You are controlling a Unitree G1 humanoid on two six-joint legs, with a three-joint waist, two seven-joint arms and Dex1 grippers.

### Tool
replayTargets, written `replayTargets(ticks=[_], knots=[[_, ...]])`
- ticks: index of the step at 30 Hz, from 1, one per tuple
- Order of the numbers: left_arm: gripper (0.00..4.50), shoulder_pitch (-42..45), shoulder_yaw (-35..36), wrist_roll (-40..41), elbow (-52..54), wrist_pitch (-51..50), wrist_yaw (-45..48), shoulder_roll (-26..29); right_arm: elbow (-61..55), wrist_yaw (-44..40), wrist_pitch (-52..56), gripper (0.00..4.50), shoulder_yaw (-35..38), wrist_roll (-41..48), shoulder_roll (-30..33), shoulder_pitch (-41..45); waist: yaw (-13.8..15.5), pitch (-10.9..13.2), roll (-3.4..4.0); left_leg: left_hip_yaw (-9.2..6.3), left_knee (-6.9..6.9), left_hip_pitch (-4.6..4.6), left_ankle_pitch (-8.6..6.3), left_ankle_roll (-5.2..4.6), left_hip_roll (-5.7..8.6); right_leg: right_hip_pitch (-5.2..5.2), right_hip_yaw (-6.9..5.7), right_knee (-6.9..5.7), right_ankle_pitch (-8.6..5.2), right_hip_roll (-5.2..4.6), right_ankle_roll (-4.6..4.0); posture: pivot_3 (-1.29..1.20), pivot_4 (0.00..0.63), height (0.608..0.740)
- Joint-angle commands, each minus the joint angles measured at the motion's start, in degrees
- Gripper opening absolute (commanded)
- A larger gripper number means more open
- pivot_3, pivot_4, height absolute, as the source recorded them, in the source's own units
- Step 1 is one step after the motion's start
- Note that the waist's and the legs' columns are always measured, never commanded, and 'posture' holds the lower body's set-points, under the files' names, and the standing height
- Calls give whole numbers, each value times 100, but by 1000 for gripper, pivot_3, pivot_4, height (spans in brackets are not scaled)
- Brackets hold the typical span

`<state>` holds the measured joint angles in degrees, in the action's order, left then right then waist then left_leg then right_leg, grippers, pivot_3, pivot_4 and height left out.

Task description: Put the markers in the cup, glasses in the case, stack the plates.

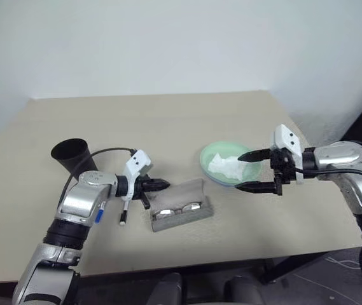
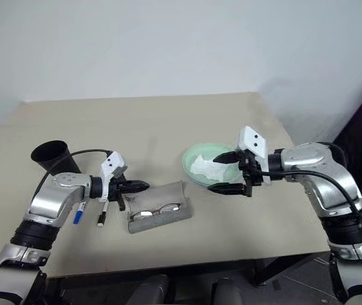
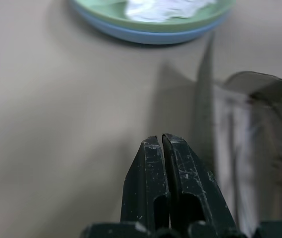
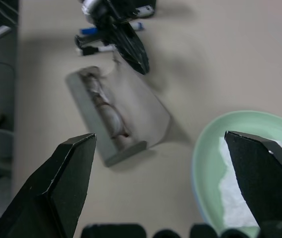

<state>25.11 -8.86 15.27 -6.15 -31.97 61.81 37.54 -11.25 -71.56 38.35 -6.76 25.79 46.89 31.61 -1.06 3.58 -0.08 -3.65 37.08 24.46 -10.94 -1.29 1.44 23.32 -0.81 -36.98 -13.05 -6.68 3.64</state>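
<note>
The grey case (image 1: 196,194) lies open near the table's front, and the glasses (image 1: 181,208) rest inside it. My left gripper (image 1: 165,184) is shut and empty, its tips just left of the case's raised lid. Two markers lie under my left forearm: one has a black end (image 1: 124,215), the other a blue end (image 1: 98,215). The black cup (image 1: 72,154) stands upright at the far left. The pale green plate (image 1: 214,155) sits on the light blue plate (image 3: 145,37). My right gripper (image 1: 252,170) hangs open and empty over the plates' right side.
A crumpled white tissue (image 1: 229,166) lies in the green plate. The beige table (image 1: 168,121) reaches back to a white wall, and its front edge runs just below the case. A black cable (image 1: 101,152) loops over my left arm.
</note>
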Motion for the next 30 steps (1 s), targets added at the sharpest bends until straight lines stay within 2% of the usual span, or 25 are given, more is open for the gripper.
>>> replayTargets(ticks=[1, 10, 17, 27, 30], knots=[[19, -70, -30, 25, 344, -10, 147, 149, -88, -114, -118, 4500, 241, 97, 185, -32, -2, 1, 3, 1, 0, 0, -1, -1, 0, 0, 0, 0, 0, -1, -1, 0, 0, 704], [19, -872, -323, 194, 1502, -328, 470, 492, -89, 15, -187, 4500, 269, 43, 209, -69, 5, 0, 3, 5, -1, 1, -3, -3, -1, 5, 1, 1, -1, -5, -1, 0, 0, 704], [19, -1234, -299, 195, 1738, -400, 276, 471, -63, 91, -212, 4500, 218, 8, 188, -43, 6, -2, 6, 6, -1, -4, -6, -5, 3, 3, 0, 3, -1, -11, 0, 0, 0, 704], [19, -1700, 1032, 963, 2282, -854, 146, 1031, -60, 159, -235, 4500, 173, -52, 173, -77, 1, 0, 5, 8, -1, -1, -6, -6, -1, 8, 0, 2, -1, -9, -1, 0, 0, 704], [599, -1922, 1598, 1214, 2456, -1150, -34, 1174, -37, 159, -246, 4500, 183, -62, 181, -76, 3, 0, 5, 8, -1, -2, -11, -3, 1, 12, 0, 6, -2, -14, -1, 0, 0, 704]])
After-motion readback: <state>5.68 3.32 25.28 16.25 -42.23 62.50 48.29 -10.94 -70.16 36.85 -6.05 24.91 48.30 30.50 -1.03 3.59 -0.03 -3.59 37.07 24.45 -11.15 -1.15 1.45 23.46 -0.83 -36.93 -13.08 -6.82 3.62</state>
